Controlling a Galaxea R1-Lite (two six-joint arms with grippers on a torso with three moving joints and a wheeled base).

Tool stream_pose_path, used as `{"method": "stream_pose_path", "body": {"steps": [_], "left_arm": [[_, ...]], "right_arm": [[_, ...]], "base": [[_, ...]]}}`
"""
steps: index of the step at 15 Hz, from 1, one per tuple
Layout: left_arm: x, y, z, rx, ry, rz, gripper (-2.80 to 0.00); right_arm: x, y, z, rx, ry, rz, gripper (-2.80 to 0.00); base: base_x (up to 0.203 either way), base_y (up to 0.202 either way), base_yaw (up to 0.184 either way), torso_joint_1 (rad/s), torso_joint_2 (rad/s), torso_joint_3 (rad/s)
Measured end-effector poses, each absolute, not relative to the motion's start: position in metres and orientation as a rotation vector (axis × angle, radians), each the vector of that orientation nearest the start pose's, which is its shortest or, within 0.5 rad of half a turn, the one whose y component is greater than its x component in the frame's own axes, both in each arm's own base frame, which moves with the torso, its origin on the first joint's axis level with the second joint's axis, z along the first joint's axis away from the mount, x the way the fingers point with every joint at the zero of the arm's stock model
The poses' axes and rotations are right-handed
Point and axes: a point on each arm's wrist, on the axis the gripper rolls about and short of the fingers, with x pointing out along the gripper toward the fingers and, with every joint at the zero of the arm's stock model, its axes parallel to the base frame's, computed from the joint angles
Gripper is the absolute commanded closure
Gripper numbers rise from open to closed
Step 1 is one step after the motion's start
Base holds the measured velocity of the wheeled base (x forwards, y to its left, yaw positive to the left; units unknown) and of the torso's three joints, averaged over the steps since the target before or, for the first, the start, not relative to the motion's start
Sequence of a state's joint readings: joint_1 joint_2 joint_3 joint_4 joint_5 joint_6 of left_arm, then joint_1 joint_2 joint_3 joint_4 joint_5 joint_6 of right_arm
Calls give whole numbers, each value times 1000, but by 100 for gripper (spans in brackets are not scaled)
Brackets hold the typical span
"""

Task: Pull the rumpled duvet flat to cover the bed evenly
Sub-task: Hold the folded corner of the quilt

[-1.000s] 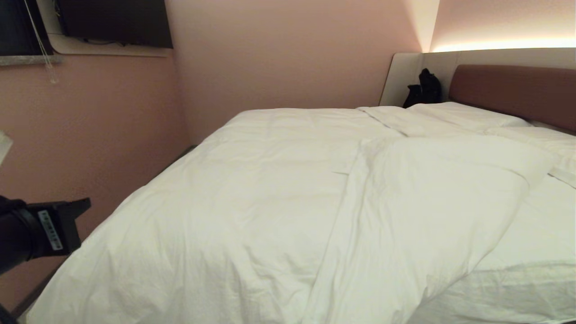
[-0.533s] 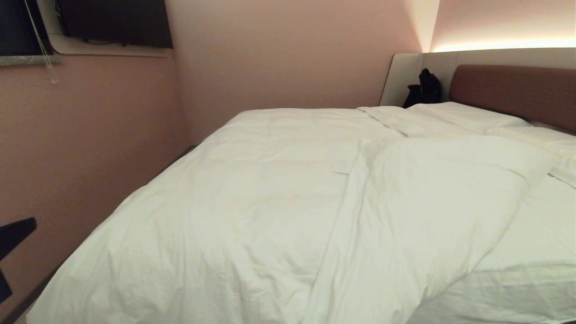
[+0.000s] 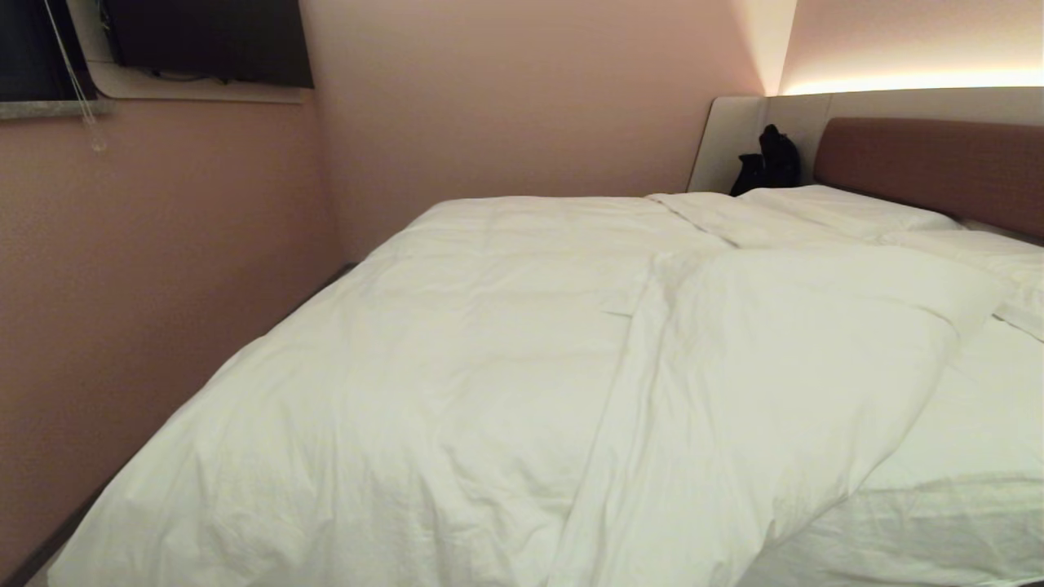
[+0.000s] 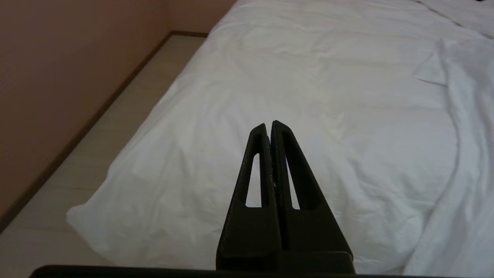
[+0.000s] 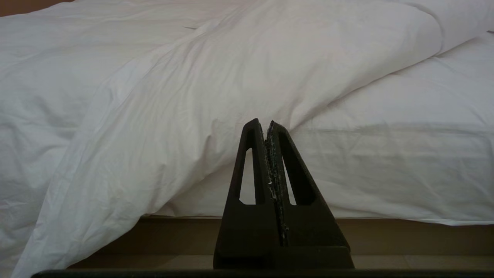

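The puffy white duvet (image 3: 457, 359) lies over most of the bed (image 3: 938, 163), with a thick fold (image 3: 734, 383) doubled back across its right half and a long ridge running toward the near edge. On the right the bare sheet (image 3: 971, 456) shows. Neither arm is in the head view. My left gripper (image 4: 269, 124) is shut and empty, hovering off the duvet's near left corner (image 4: 83, 218). My right gripper (image 5: 263, 122) is shut and empty, low in front of the bed's side, where the duvet (image 5: 115, 154) hangs over the edge.
Pink walls close off the left and far sides, with a narrow strip of floor (image 4: 127, 100) along the left of the bed. Pillows (image 3: 840, 208) lie by the reddish headboard, a black object (image 3: 771, 159) sits in the far corner, and a dark screen (image 3: 212, 41) hangs on the wall.
The left arm, seen at the left edge of the head view a second ago, has dropped out of that view. The duvet has not moved.
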State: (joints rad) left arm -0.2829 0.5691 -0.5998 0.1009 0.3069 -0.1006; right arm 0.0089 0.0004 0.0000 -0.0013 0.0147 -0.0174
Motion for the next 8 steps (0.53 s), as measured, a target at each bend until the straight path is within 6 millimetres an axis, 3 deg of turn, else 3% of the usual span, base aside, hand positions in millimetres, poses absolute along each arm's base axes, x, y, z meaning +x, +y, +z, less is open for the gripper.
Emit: {"method": "stream_pose_path", "body": {"steps": [8], "left_arm": [[-10, 10, 226, -99, -45, 303, 0]], "right_arm": [[-23, 0, 76, -18, -1, 24, 0]], "base": [[0, 0, 0, 0, 0, 0]]}}
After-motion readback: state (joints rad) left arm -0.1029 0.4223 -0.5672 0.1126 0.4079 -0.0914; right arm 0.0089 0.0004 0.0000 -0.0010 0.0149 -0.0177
